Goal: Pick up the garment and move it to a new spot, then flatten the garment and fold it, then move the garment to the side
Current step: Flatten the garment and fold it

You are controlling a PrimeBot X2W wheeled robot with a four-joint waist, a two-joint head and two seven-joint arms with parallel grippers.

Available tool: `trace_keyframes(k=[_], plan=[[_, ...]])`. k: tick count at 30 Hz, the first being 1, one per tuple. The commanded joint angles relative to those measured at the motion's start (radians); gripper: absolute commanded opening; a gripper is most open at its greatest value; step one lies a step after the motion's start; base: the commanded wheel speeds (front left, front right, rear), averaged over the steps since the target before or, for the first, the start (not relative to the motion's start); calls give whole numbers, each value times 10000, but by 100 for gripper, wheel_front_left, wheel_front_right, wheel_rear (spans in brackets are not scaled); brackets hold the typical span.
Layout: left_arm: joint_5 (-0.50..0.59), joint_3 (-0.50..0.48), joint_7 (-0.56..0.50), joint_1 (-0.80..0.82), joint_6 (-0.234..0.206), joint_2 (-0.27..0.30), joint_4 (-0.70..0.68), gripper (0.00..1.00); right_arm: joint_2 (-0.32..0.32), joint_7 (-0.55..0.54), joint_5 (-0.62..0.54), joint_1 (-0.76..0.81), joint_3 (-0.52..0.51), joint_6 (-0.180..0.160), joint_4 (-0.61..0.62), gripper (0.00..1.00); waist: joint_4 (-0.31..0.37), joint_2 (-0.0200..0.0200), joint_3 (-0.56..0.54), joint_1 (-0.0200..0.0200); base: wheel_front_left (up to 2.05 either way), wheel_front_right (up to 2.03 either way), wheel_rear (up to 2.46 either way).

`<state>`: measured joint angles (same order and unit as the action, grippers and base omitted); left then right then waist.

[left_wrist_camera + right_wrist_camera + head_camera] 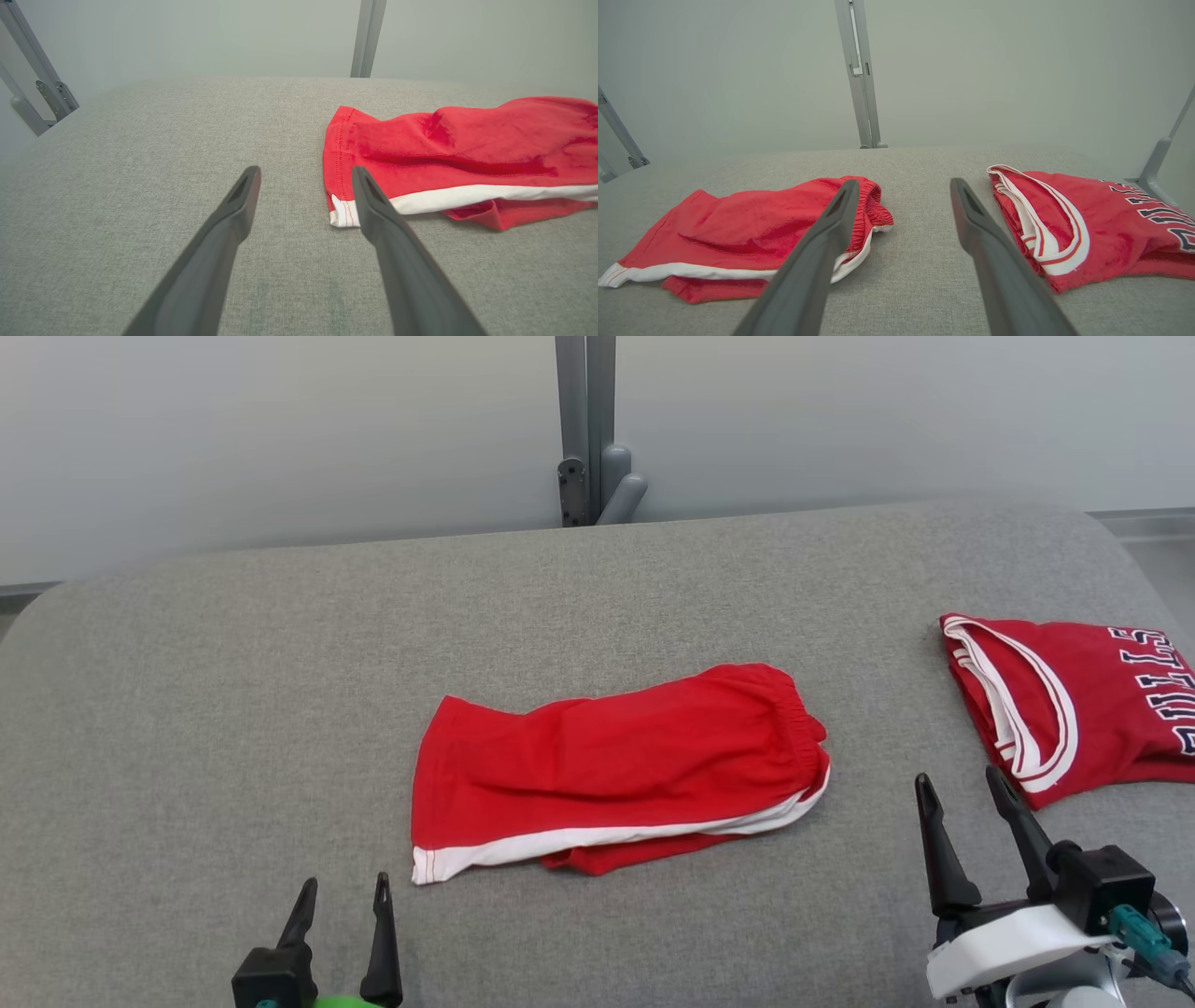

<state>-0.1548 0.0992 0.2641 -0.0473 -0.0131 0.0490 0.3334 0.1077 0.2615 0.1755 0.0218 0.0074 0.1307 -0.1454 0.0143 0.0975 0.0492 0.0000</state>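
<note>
hovering empty with fingers spread, the left hand (345, 882) and right hand (958, 777) flank the red shorts (616, 765), which lie folded at the centre of the worktop (187, 709). the move aside looks next, needing a pinch through every layer.

Red shorts (616, 770), folded, in the middle of the table (233, 709).
They lie flat and lengthwise across the grey cloth, with the elastic waistband to the right and the leg hem to the left. A white stripe runs along the near edge, and some red cloth pokes out beneath it.
</note>
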Motion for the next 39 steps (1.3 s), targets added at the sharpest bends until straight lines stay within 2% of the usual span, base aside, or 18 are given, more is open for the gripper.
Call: trace_keyframes(k=[1,14,20,27,39], plan=[[78,-43,-6,-213,34,32,-2,100,-53,13,6,223,-26,-4,-16,100,90,0,-131,0,0,0,0],[66,37,-4,-403,70,32,-46,100,-309,13,0,601,11,-3,-357,100,-15,0,-141,0,0,0,0],[8,199,-4,-181,67,32,-49,100,-222,13,355,172,657,-4,-745,100,-174,0,140,0,0,0,0],[-8,428,-4,10,81,34,13,100,-156,13,971,-676,1466,-3,-1910,100,-537,0,506,0,0,0,0],[129,495,-4,269,82,34,22,100,-143,13,1625,-1876,1574,-3,-3528,100,-1062,0,1087,0,0,0,0]])
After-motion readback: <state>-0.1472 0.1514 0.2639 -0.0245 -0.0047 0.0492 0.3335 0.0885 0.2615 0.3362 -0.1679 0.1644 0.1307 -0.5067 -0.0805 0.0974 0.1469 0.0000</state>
